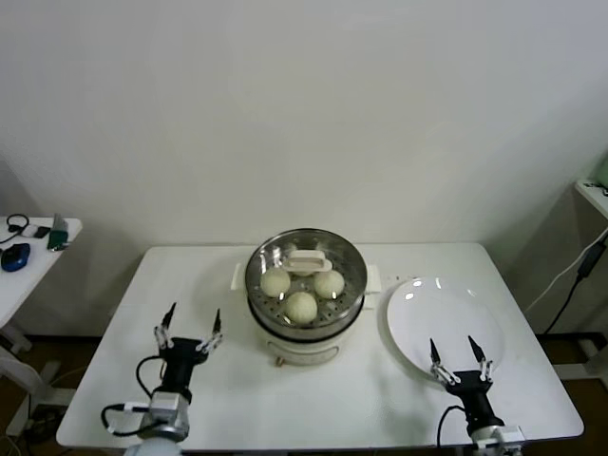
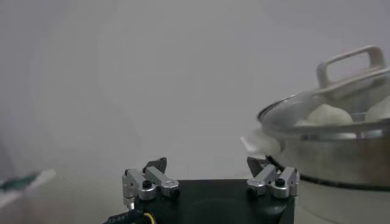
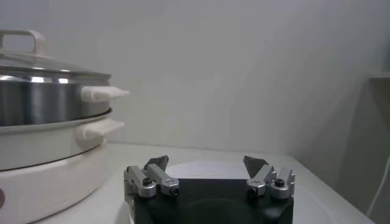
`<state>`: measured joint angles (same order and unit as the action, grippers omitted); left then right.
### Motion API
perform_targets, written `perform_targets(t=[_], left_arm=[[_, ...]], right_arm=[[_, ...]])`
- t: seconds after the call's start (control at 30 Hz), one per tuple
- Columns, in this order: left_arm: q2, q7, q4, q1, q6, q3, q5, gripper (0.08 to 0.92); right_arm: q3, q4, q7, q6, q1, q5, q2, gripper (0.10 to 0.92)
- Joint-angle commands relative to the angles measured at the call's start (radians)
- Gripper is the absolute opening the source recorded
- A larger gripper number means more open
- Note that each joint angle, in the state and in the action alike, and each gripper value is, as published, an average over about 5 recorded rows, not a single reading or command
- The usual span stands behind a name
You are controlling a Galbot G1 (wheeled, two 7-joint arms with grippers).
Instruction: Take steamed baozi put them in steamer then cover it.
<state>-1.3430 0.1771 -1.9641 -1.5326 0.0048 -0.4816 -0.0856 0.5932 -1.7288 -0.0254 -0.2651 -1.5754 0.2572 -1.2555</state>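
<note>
Lid (image 1: pixel 307 261) sits on steamer (image 1: pixel 304 328) over baozi (image 1: pixel 301 306). Left gripper (image 1: pixel 189 331) and right gripper (image 1: pixel 458 360) are open, empty. Risk: an arm bumping the steamer could unseat the lid.

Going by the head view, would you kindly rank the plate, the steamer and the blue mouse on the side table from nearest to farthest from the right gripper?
From the right gripper:
1. Plate, directly under and ahead of it, on the robot's right.
2. Steamer, table centre, lid on.
3. Blue mouse, far left, on the side table.
</note>
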Motion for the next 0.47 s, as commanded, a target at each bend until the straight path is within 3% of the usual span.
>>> perform_targets(t=[0.03, 0.47], left_arm=[[0.005, 0.015, 0.109, -0.071, -0.138, -0.052, 0.215, 0.823], [0.004, 0.002, 0.110, -0.068, -0.128, -0.036, 0.198, 0.823]], right_arm=[[0.000, 0.018, -0.005, -0.012, 0.000, -0.007, 0.001, 0.823], [-0.001, 0.022, -0.005, -0.014, -0.001, -0.003, 0.004, 0.823]])
